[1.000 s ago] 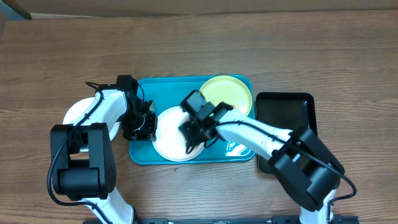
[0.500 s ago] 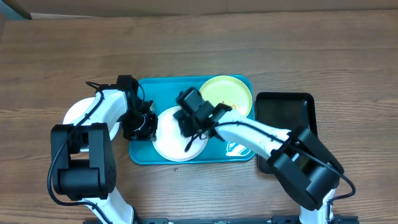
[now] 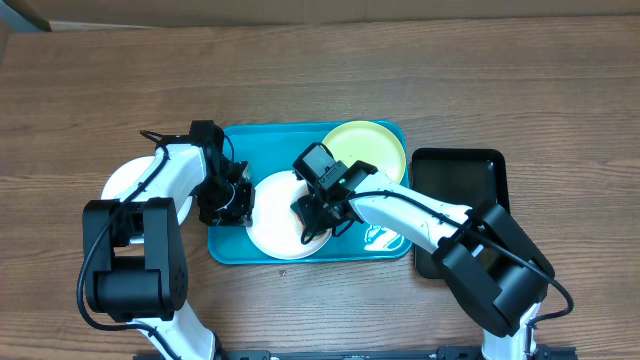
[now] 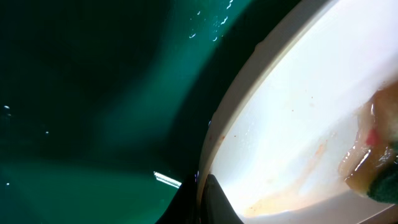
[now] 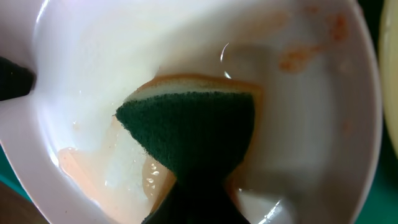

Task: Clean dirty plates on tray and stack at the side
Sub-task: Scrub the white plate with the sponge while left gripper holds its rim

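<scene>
A white plate (image 3: 272,228) smeared with orange-red sauce lies in the turquoise tray (image 3: 228,250). My left gripper (image 3: 238,200) is shut on its left rim; the left wrist view shows the rim (image 4: 214,155) pinched between the fingers (image 4: 204,190) over the tray floor (image 4: 93,112). My right gripper (image 3: 316,214) is shut on a green-and-yellow sponge (image 5: 193,130) pressed onto the wet, smeared plate (image 5: 124,50). A pale yellow-green plate (image 3: 366,150) sits at the tray's far right corner. Another white plate (image 3: 122,182) lies on the table left of the tray, partly under my left arm.
A smaller black tray (image 3: 462,180) stands right of the turquoise tray. Light glares off the tray floor under my right arm. The brown wooden table (image 3: 320,80) surrounds everything.
My right gripper swept the sponge toward the far left of the plate and then back toward its near right. The left gripper kept its hold on the rim.
</scene>
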Available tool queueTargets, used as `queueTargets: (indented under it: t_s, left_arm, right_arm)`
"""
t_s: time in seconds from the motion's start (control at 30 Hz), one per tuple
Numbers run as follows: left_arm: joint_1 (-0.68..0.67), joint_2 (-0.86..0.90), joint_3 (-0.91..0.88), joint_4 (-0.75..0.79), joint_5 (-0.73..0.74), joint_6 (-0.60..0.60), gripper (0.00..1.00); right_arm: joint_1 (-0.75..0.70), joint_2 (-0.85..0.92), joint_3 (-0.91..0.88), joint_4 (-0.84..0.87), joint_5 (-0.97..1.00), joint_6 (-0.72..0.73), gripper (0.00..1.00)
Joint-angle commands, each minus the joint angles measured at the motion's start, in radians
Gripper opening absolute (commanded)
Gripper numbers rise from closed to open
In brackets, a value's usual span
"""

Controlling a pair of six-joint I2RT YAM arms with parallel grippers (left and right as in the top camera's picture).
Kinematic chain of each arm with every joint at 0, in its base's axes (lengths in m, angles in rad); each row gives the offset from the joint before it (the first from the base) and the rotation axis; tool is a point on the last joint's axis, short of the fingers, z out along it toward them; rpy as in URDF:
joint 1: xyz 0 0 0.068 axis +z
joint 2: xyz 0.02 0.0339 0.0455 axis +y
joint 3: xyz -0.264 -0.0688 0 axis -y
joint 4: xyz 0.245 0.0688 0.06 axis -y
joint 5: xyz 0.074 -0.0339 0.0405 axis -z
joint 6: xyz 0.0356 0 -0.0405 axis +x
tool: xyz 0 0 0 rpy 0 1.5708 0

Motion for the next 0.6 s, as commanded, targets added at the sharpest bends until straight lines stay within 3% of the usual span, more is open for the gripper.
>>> queueTargets:
  t_s: [0.0,0.2,0.57]
  left_arm:
    - [-0.012,0.023,-0.015,-0.002,-0.011,-0.005,0.04]
    - [-0.012,0.023,-0.015,-0.002,-0.011,-0.006,0.04]
    - [-0.012,0.023,-0.015,-0.002,-0.011,-0.005,0.04]
  right_arm:
    - [-0.007,0.014,0.018,0.003,0.037,-0.004,0.08]
    - [-0.073,0.014,0.071,0.05,0.148,0.026,0.08]
    - [-0.074,0.016,0.011,-0.011,0.052,0.026,0.09]
